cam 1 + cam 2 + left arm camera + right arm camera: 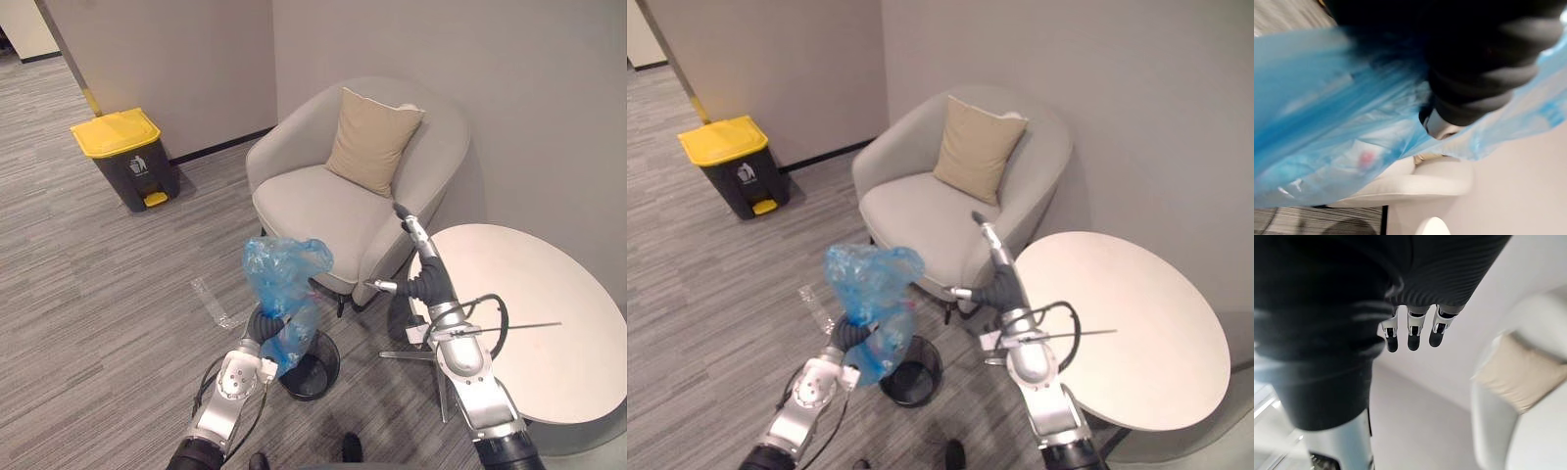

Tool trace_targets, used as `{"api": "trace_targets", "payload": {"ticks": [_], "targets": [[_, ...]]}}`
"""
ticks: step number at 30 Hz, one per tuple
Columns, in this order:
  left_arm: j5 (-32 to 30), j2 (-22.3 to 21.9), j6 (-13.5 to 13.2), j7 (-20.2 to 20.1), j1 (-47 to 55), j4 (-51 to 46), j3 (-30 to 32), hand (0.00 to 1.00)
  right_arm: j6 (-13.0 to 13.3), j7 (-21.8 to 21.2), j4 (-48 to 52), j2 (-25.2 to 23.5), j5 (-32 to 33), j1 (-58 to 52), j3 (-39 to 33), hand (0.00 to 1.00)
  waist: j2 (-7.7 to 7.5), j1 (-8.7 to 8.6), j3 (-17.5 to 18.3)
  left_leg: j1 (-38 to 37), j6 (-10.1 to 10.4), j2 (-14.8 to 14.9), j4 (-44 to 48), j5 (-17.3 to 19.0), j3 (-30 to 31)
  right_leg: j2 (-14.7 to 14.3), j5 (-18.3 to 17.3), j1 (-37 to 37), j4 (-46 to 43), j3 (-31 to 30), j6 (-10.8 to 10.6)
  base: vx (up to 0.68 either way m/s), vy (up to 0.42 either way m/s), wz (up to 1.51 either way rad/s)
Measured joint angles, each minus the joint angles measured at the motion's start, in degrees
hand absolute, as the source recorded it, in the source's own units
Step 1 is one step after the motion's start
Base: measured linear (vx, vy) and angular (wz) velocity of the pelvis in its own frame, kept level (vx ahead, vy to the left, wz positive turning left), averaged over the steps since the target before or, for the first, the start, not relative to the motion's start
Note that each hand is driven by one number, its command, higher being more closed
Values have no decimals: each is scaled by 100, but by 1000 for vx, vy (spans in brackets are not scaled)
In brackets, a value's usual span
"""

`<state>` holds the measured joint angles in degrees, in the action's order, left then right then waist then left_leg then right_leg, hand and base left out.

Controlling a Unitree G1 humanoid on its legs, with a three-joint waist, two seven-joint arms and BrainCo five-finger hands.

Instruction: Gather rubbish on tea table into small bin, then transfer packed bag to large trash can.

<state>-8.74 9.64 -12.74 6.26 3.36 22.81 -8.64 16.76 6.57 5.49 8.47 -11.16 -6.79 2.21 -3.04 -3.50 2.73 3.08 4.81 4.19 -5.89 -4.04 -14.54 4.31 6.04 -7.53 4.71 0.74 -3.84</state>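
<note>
A blue plastic bag (pixel 284 266) hangs in the air just above the small black bin (pixel 313 370) on the floor. My left hand (pixel 266 323) is shut on the bag's bunched neck, and the bag's mouth flares out above it. Through the bag's film (pixel 1327 122) a small red item shows inside. The large grey trash can (pixel 127 157) with a yellow lid stands by the wall at the far left. My right hand (pixel 416 245) is raised beside the round white tea table (pixel 549 294), its fingers (pixel 1410 335) straight and holding nothing.
A light grey armchair (pixel 323 211) with a beige cushion (pixel 372 137) stands straight ahead, between the bin and the wall. A clear strip of tape (pixel 216 304) lies on the grey carpet to the left of the bin.
</note>
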Motion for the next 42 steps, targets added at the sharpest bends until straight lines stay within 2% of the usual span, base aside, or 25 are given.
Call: {"api": "trace_targets", "payload": {"ticks": [3,5,12,17,19,22,24,26,27,28,29,31,32,33,34,35,37,39,40,41,42], "targets": [[202,-55,102,-45,75,471,256,100,-138,-127,-1142,-316,555,-184,-342,0,19,-5,2,-29,1,-13,0,1,21,11,14,57,67,39,-11,-1,0,5],[479,-122,196,-126,163,905,603,100,-343,-245,-2131,-449,808,-237,-571,0,36,0,-6,-29,57,-18,0,43,31,18,12,58,78,49,-13,0,0,0],[878,-179,455,-271,292,2272,1098,100,-749,-305,-4532,-465,882,-157,-1068,0,143,64,-92,-94,38,-35,0,62,34,35,-3,127,77,53,-34,0,0,0],[896,-223,476,-273,292,2857,1221,100,-905,-248,-5548,-402,903,96,-1108,0,208,75,-262,-133,38,-77,1,94,17,67,-28,148,68,6,-98,-9,4,-3],[896,-223,479,-268,267,2984,1235,100,-964,-197,-5685,-400,910,192,-1118,0,201,79,-391,-134,32,-98,2,98,10,79,-10,127,48,-55,-123,-25,12,-12],[913,-240,483,-250,157,3082,1405,100,-1019,-143,-5810,-410,1003,486,-1117,0,156,215,-663,33,-2,-97,186,161,-122,87,-24,-119,-214,-173,-126,-36,11,-23],[1011,-273,493,-233,-12,3068,1419,100,-1059,-82,-5813,-409,1026,566,-1113,0,128,219,-795,339,-80,-80,666,369,-54,120,-198,-428,-766,-173,-131,-8,7,11],[1013,-299,519,-199,-14,2948,1425,100,-1061,-74,-5800,-420,1127,571,-1101,0,149,303,-792,528,-215,5,913,449,-43,122,-220,-444,-827,-229,-233,-8,5,6],[1016,-335,524,-188,-25,2892,1437,100,-1062,-62,-5785,-422,1129,582,-1102,0,186,308,-823,566,-228,58,971,451,-53,124,-416,-495,-1085,-225,-238,-8,3,52],[1036,-369,543,-172,-95,2750,1425,100,-1064,-45,-5739,-452,1129,556,-1102,0,219,260,-864,639,-214,58,1139,444,185,122,-1260,-766,-2596,-219,-176,43,-43,100],[1062,-381,538,-162,-52,2587,1405,100,-1083,-35,-5766,-517,1130,493,-1103,0,196,287,-854,618,-187,0,1230,422,417,139,-1716,-775,-3557,-261,-325,67,-65,104],[1086,-369,548,-141,23,2519,1435,100,-1069,-23,-5759,-613,1132,507,-1093,0,21,403,-750,715,-142,-53,1334,398,470,137,-1900,-689,-3382,-363,-299,27,-132,47],[1123,-404,560,-137,40,2520,1437,100,-1057,-19,-5753,-610,1133,590,-1094,0,54,456,-730,791,-80,-22,1312,355,515,79,-1929,-588,-3069,-363,-243,-52,-138,12],[1125,-479,567,-140,56,2523,1428,100,-1044,0,-5691,-603,1147,729,-1096,0,125,564,-714,1016,-29,17,1307,259,569,1,-1929,-491,-2559,-324,-26,-108,-112,14],[1125,-624,571,-141,6,2565,1396,100,-1033,26,-5633,-559,1204,855,-1101,0,320,588,-833,1182,-8,110,1278,120,698,-98,-1750,-481,-2287,-203,106,-140,-70,31],[1126,-716,574,-149,-28,2619,1342,100,-1040,38,-5621,-555,1239,880,-1104,0,425,572,-904,1251,7,156,1227,14,808,-149,-1666,-456,-2181,-75,132,-144,-49,43],[1126,-801,577,-148,-62,2620,1238,100,-1048,90,-5618,-567,1235,831,-1104,0,489,574,-942,1287,57,183,1147,-108,954,-172,-1636,-442,-2135,116,176,-178,-62,47],[1129,-867,576,-146,-40,2614,1147,100,-1054,139,-5606,-618,1227,786,-1100,0,521,573,-929,1260,97,240,736,-507,1030,-203,-1549,-444,-2093,450,308,-197,-75,54],[1129,-873,576,-146,-45,2613,1144,100,-1056,145,-5603,-623,1227,783,-1104,0,527,564,-922,1249,105,252,654,-518,1023,-174,-1517,-452,-2055,517,354,-143,8,56],[1129,-872,577,-146,-144,2610,1119,100,-1059,193,-5585,-676,1229,786,-1119,0,439,540,-1001,1324,-9,318,913,-298,674,-36,-1483,-431,-2047,697,372,-143,39,74],[1128,-874,577,-147,-210,2602,1071,100,-1065,238,-5560,-661,1228,739,-1124,0,298,529,-1088,1340,-141,304,1729,54,336,201,-1437,-336,-2040,849,326,-143,39,76]]}}
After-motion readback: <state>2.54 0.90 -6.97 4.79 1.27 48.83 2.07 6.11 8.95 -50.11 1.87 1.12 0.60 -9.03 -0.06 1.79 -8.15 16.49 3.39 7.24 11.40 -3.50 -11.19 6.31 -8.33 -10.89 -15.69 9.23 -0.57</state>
